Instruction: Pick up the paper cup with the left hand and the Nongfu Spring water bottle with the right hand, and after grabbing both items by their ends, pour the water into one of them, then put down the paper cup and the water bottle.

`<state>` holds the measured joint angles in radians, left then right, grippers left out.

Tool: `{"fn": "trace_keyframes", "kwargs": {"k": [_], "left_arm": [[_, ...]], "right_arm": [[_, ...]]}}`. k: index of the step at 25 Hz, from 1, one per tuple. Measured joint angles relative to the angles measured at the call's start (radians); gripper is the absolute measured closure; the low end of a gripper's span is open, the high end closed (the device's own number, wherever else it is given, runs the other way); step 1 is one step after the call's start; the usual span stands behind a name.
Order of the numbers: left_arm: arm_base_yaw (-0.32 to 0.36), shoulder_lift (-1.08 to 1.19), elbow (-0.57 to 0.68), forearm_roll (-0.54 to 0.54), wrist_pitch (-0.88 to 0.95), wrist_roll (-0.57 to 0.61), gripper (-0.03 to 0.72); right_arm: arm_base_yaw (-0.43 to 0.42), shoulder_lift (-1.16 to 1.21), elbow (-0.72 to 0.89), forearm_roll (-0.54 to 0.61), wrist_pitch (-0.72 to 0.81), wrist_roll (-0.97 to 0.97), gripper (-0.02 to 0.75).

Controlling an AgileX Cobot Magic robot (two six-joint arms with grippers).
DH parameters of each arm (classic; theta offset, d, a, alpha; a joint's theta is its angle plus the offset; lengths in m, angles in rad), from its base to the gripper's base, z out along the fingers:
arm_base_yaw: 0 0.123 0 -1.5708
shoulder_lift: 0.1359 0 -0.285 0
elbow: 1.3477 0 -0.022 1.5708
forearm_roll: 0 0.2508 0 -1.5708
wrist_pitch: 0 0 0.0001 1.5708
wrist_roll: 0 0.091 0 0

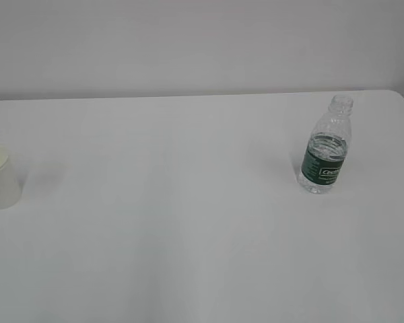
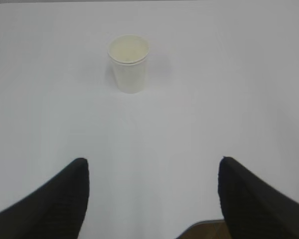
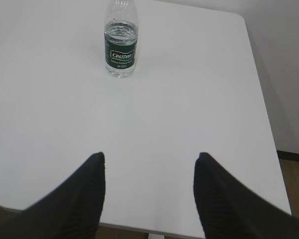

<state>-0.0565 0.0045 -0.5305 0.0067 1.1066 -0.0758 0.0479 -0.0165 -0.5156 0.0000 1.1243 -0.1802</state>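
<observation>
The white paper cup stands upright at the far left of the table; the left wrist view shows this paper cup ahead, well beyond the fingertips. My left gripper is open with only bare table between its black fingers. The Cestbon water bottle, clear, uncapped, with a dark green label, stands upright at the right, holding water. In the right wrist view the bottle is far ahead and left of centre. My right gripper is open and empty. Neither arm shows in the exterior view.
The white table runs to a pale wall at the back. Its near edge shows under the left gripper, and its right edge drops to a floor beside the right gripper.
</observation>
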Motion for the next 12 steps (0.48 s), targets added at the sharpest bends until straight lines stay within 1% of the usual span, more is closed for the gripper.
{"fn": "trace_keyframes", "kwargs": {"k": [12], "left_arm": [[0.000, 0.000, 0.000, 0.000, 0.000, 0.000, 0.111]], "right_arm": [[0.000, 0.000, 0.000, 0.000, 0.000, 0.000, 0.303]]}}
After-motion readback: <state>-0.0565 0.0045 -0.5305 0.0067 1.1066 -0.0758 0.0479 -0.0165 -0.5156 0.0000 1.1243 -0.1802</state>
